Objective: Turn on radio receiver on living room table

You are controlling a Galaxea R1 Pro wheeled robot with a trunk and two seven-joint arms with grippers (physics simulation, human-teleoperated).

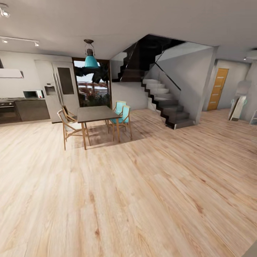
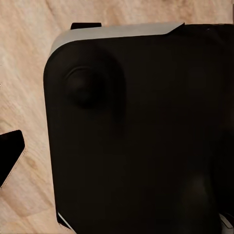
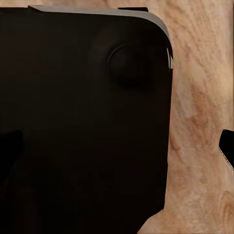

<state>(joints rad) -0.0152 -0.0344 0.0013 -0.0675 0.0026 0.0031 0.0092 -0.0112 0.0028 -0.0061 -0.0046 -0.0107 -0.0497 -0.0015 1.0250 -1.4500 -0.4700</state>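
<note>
The radio receiver, the long low glossy table and the living room are out of view. In the left wrist view one dark fingertip (image 2: 10,156) of my left gripper (image 2: 117,158) sits at the frame's edge, over the robot's black base (image 2: 146,126) and the wood floor. In the right wrist view a fingertip (image 3: 228,146) of my right gripper (image 3: 117,148) sits at the opposite edge, above the wood floor. Both grippers' fingers stand far apart with nothing between them.
Light wood plank floor (image 1: 142,200) stretches ahead. A dark dining table (image 1: 95,114) with wooden and teal chairs stands under a teal pendant lamp (image 1: 90,60). Beyond are a kitchen counter (image 1: 25,109) and fridge (image 1: 59,89) on the left, a staircase (image 1: 167,103), and an orange door (image 1: 217,89).
</note>
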